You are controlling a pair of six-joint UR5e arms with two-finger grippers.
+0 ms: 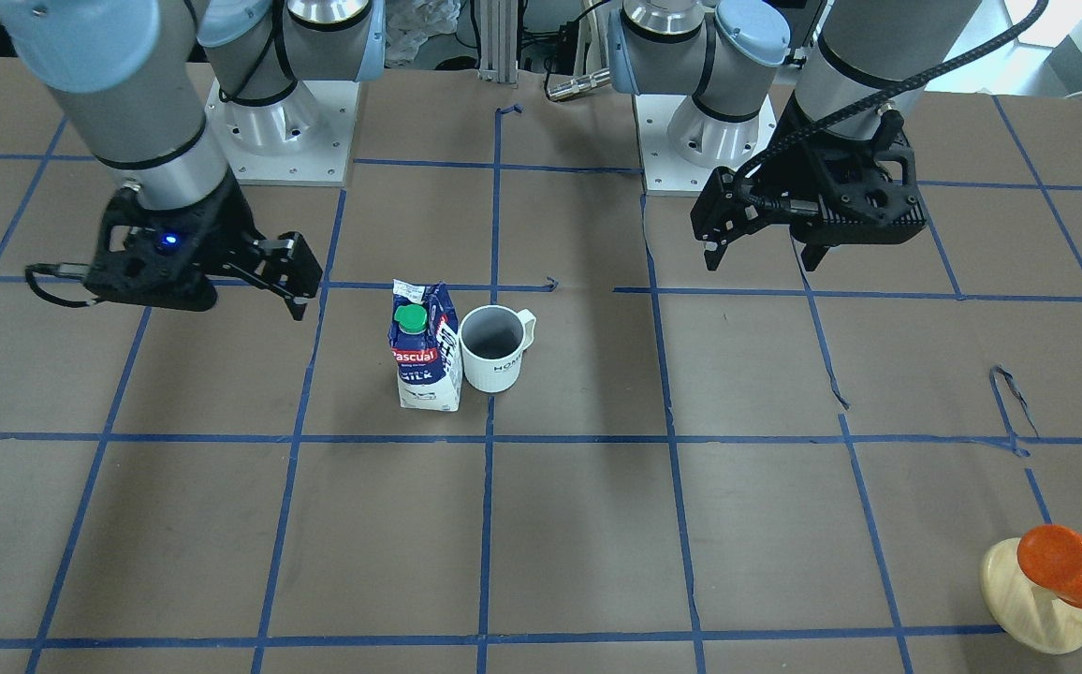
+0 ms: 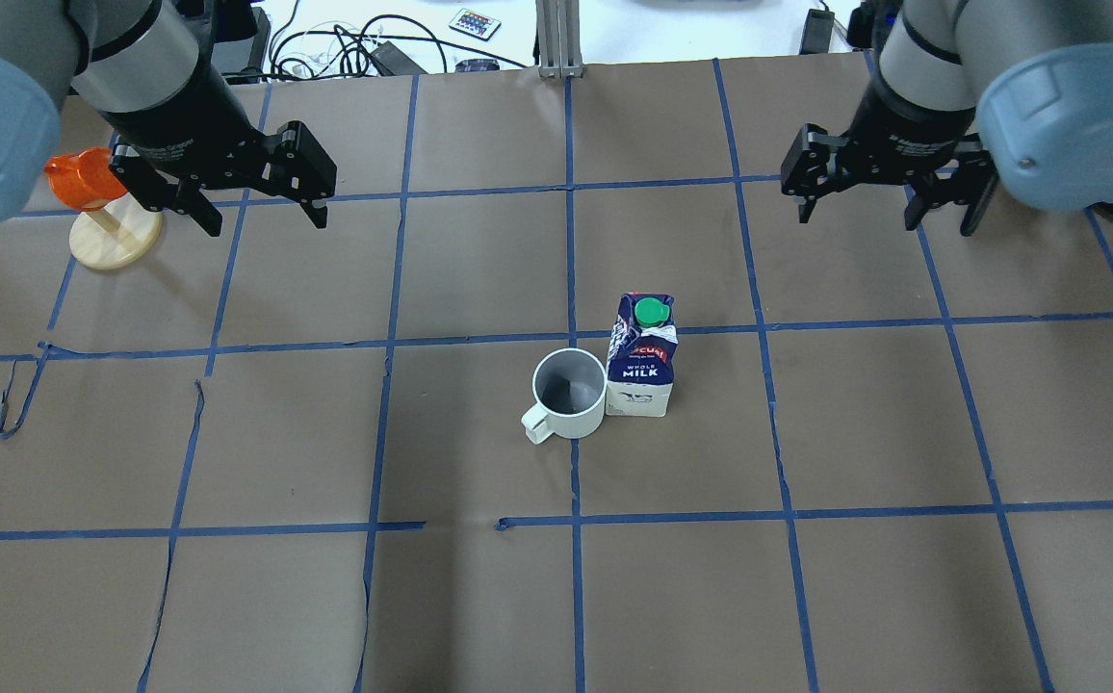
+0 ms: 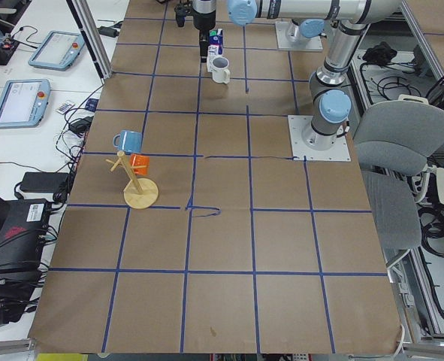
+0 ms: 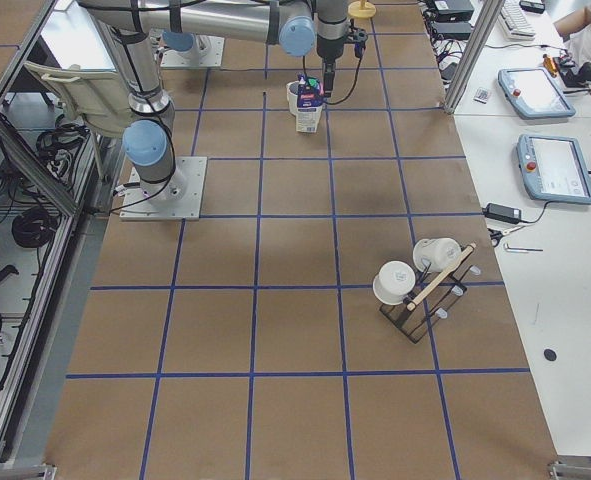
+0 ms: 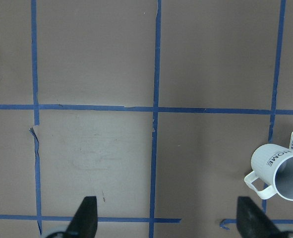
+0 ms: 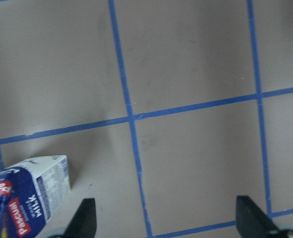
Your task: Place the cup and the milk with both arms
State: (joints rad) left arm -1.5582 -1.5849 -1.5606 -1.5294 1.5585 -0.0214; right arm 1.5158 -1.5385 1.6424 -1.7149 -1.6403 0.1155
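On the left, the robot's left black two-finger gripper [image 2: 266,221] hangs above the table with its jaws spread wide and nothing between them. Near the middle stands the white ceramic mug with a grey inside [image 2: 568,393], upright, handle turned to the near left. Just right of it is the dark blue and white gable-top milk carton with a green cap [image 2: 643,361]. The two seem to touch, though the angle leaves that unsure. Far right, the right black gripper [image 2: 858,217] is equally wide open and empty.

Both things stand together, well apart from either claw. I judge that either the placing is finished or no grasp has begun.

The surface is brown paper gridded with blue tape [image 2: 277,597]. An orange cup on a round wooden stand [image 2: 85,178] sits at the far left. White benches with tablets [image 3: 19,101] and a grey chair [image 3: 402,143] surround the table.
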